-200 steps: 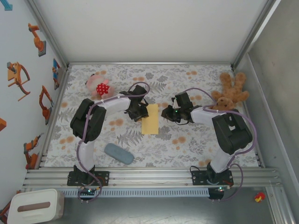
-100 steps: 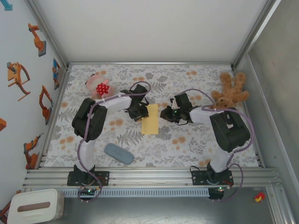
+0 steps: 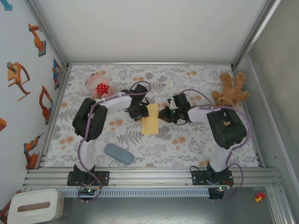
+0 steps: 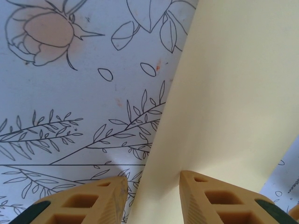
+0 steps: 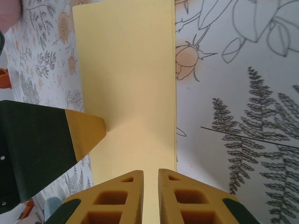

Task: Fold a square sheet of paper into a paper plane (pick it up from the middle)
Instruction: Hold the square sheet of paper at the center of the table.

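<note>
Resting on floral cloth (image 3: 187, 144) — thin yellow paper sheet (image 3: 150, 120), smooth oblong.

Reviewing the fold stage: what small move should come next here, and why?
Probably press the right pincer down and slide it along the right edge of the sheet to set the crease. The sheet lies flat as a narrow oblong, this pincer is almost closed over that edge, and the left pincer straddles the opposite edge, open.

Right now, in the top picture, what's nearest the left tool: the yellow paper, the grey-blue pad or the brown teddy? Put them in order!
1. Thin yellow paper sheet, right at the left tool.
2. Grey-blue oblong pad, toward the near left.
3. Furry brown teddy bear, far right back corner.
</note>
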`<state>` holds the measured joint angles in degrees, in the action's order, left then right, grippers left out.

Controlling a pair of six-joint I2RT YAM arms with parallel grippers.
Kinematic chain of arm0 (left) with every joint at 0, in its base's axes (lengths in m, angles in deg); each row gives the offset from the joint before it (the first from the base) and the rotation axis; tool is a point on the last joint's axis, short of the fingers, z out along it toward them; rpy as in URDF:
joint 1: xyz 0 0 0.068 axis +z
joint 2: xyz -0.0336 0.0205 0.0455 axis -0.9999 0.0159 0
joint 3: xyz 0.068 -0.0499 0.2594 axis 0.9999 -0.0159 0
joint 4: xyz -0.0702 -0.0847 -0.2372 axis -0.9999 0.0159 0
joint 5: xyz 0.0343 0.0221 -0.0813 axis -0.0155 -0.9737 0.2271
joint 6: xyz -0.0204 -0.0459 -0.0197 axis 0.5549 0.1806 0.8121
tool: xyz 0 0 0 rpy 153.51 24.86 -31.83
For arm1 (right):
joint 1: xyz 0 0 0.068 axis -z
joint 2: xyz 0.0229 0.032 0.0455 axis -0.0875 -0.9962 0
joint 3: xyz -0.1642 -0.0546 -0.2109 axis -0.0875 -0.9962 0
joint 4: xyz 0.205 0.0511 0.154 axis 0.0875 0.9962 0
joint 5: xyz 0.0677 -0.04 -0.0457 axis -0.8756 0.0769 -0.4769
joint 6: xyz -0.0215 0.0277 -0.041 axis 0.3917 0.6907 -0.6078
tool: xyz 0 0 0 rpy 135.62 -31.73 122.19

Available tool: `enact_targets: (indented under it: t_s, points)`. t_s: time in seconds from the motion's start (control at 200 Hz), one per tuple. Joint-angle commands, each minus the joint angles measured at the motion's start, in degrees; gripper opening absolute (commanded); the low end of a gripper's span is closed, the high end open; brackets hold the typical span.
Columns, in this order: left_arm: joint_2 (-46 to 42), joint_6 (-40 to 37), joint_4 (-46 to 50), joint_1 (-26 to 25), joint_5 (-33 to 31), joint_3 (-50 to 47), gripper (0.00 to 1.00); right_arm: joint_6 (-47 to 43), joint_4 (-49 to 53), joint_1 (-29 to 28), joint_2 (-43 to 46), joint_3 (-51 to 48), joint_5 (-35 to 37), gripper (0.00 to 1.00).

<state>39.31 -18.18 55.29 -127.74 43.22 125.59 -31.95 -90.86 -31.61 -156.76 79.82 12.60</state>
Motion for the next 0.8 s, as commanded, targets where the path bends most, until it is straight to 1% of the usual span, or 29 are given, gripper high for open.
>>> enact_targets:
  t_s: [0.0, 0.21, 0.411, 0.571, 0.716, 0.796]
  points:
    - [12.2, -0.5, -6.5, -2.4, 2.3, -4.6, 0.37, -0.7, -1.3, -0.9, -1.2, 2.4, -1.4, 0.15]
    - [12.7, -0.4, -6.5, -2.4, 2.6, -4.6, 0.36, 0.0, -1.5, -1.9, -4.1, 5.0, -2.2, 0.13]
    - [12.7, -0.5, -6.5, -2.4, 2.6, -4.8, 0.36, 1.3, -1.6, -2.0, -6.9, 5.8, -2.4, 0.07]
    - [12.6, -0.6, -6.5, -2.4, 2.6, -5.0, 0.36, 0.6, 1.9, -2.0, -8.1, 5.1, 0.1, 0.03]
    - [11.6, -0.8, -6.7, -2.4, 2.3, -5.4, 0.36, -1.3, 8.5, -2.0, -9.4, 5.2, 4.1, 0.0]
    - [10.2, -1.1, -6.1, -2.3, 2.3, -5.1, 0.36, -2.3, 11.6, -2.0, -10.2, 5.1, 6.1, 0.0]
